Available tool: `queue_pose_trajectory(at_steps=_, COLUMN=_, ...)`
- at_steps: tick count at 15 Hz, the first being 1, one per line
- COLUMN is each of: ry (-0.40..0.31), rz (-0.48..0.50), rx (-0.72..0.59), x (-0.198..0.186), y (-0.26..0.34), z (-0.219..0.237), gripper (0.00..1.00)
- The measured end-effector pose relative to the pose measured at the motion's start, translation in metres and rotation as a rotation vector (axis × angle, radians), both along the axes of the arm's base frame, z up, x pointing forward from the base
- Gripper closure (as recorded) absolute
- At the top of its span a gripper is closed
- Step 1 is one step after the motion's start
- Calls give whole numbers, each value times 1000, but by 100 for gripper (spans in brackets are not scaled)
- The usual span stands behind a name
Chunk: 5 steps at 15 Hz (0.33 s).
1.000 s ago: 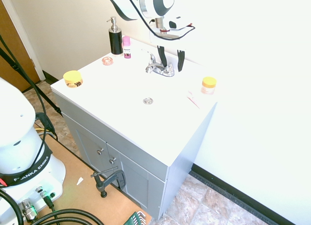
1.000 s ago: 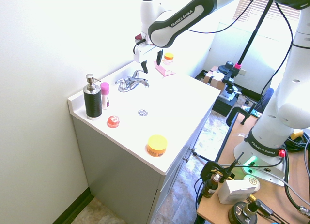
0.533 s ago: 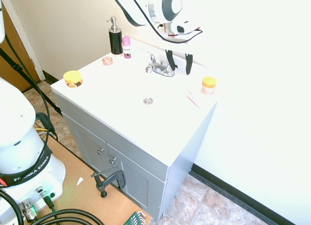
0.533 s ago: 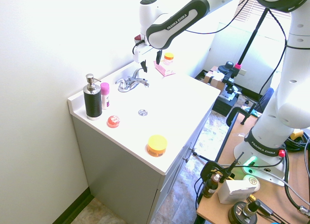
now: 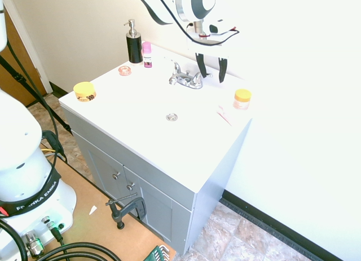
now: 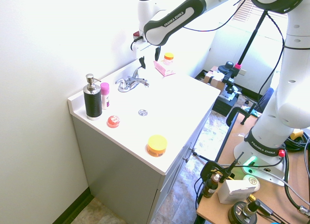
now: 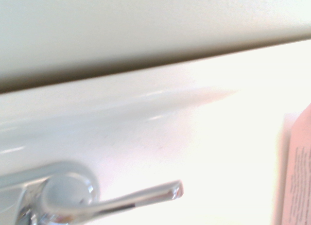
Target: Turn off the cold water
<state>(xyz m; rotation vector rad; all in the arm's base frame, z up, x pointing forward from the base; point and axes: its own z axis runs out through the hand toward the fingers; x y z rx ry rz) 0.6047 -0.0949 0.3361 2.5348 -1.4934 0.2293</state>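
So in the first exterior view, going left to right, we've got a yellow-lidded jar at 9 o'clock from the chrome faucet, the black pump bottle at about 10, then our gripper near its 3 o'clock side, fingers spread wide.

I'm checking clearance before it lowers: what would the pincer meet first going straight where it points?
Probably the sink top's back edge or the far lever handle of the faucet; depth is unclear. The pincer points down.
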Motion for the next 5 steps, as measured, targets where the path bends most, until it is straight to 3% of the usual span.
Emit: queue_pose_trajectory(at_steps=5, ry=30, rz=53, rx=137, x=-75, y=38, z=39, gripper=0)
